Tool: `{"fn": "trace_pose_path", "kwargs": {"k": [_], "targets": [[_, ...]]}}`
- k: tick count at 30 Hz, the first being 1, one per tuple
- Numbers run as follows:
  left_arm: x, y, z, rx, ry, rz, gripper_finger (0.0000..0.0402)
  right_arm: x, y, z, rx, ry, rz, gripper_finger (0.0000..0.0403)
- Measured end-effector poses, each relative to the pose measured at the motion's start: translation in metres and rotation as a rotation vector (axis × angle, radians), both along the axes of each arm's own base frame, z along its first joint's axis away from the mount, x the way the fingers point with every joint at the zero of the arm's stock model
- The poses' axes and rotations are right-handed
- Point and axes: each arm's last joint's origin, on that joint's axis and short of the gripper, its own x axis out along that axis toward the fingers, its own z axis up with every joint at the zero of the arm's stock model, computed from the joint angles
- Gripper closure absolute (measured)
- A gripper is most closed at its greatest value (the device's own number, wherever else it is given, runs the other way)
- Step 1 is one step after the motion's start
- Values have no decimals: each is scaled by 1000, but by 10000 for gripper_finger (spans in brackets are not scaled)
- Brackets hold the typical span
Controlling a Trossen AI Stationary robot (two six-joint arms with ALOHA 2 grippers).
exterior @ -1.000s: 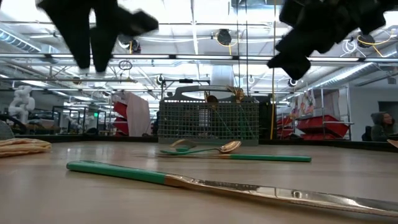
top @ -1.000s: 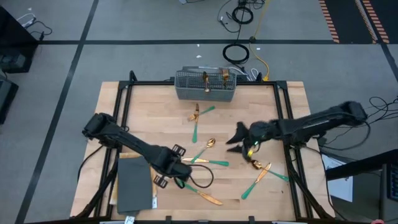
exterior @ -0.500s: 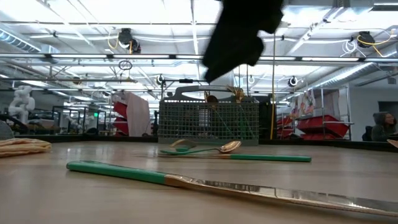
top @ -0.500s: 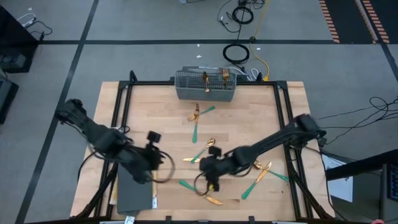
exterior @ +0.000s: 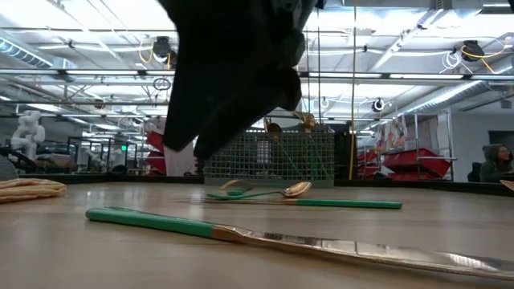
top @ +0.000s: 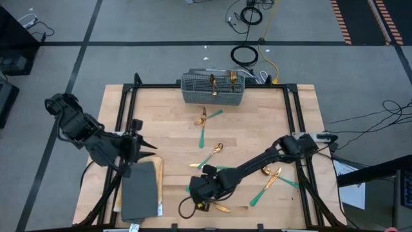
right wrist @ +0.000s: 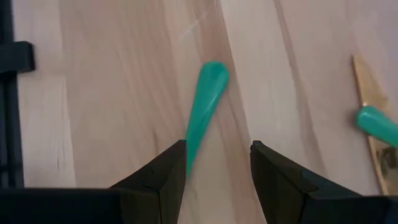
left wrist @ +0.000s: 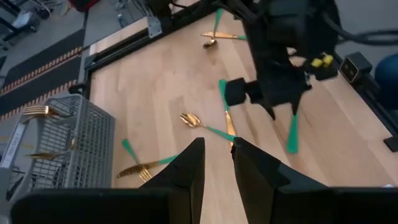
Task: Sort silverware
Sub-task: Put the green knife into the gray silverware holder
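A teal handle point(right wrist: 205, 106) lies flat on the table point(top: 167, 109) near six o'clock, its tip just inside the spread right pincer point(right wrist: 214, 163), touching neither finger. This looks like the reach-and-grasp step; next, descend and close. The left pincer point(left wrist: 216, 163), slightly parted and empty, waits at nine o'clock.

Wooden table point(top: 167, 122) with black frame. Wire basket point(top: 213, 89) stands at the far edge, cutlery upright inside. Nearer than the basket, loose silverware point(top: 205, 124) lies scattered on the wood. A grey pad point(top: 138, 193) lies at the near left corner.
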Motion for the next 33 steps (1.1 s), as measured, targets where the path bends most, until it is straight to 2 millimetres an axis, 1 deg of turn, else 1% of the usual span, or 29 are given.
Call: {"fn": "trace_pose_path", "kwargs": {"k": [6,10,13,18,22,24,29,33], "targets": [[-5,3,1,22,3,-21,311,9,4,-13,-23,127,-77,236],[-6,3,0,28,18,-21,311,10,11,-19,-9,150,-103,236],[-8,4,-1,32,41,-30,311,7,18,-19,9,145,-113,236],[-8,4,-2,26,47,-35,311,4,29,-13,21,114,-94,236],[-8,4,-2,26,47,-36,311,1,29,-15,15,152,-92,236],[-8,4,-2,24,46,-36,311,0,28,-21,7,189,-93,236],[-8,4,-2,14,46,-28,311,2,29,-29,7,193,-57,236],[-8,4,-2,12,50,-24,311,3,29,-39,10,232,-21,236]]}}
